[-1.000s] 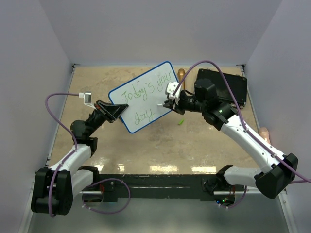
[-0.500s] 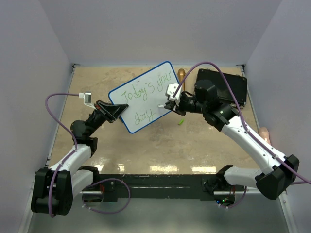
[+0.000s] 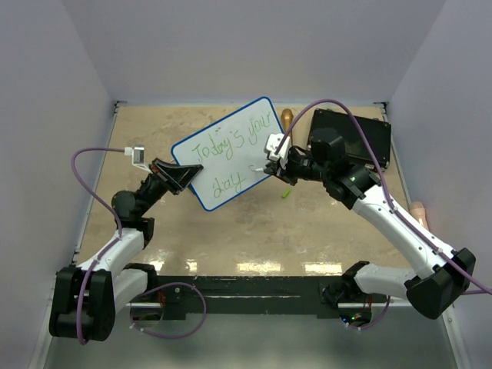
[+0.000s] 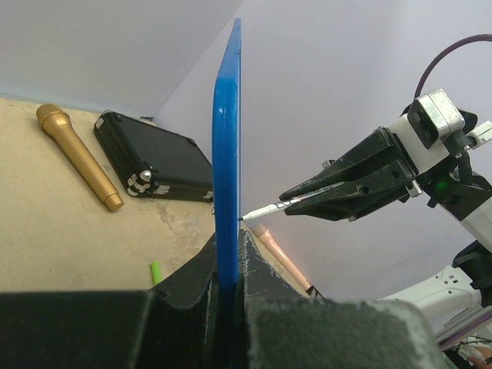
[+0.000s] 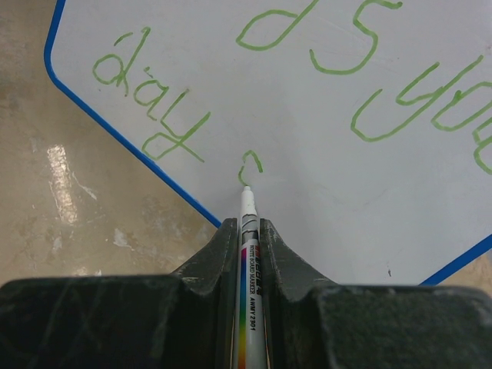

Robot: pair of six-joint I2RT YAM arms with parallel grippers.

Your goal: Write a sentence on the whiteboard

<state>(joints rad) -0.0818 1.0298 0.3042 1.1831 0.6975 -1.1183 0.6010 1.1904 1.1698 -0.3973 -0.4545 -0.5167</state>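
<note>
The whiteboard [image 3: 231, 150] with its blue rim is held tilted up above the table; green writing reads "Today's your day". My left gripper [image 3: 181, 175] is shut on its lower left edge; in the left wrist view the board [image 4: 227, 154] shows edge-on between my jaws [image 4: 228, 246]. My right gripper [image 3: 269, 165] is shut on a white marker [image 5: 247, 261]. The marker's tip touches the board [image 5: 323, 177] just under a small green curl [image 5: 247, 165] to the right of "day". The marker [image 4: 265, 209] also shows in the left wrist view, touching the board.
A black case [image 3: 361, 138] lies at the back right, behind my right arm. A gold microphone [image 3: 286, 118] lies beside it. A green cap [image 3: 286, 193] lies on the table under my right gripper. A peach-coloured handle [image 3: 417, 207] lies at the right edge.
The right gripper has shifted slightly right and down with the marker, and a small green curl has appeared after "day". The left arm and the board have not moved.
</note>
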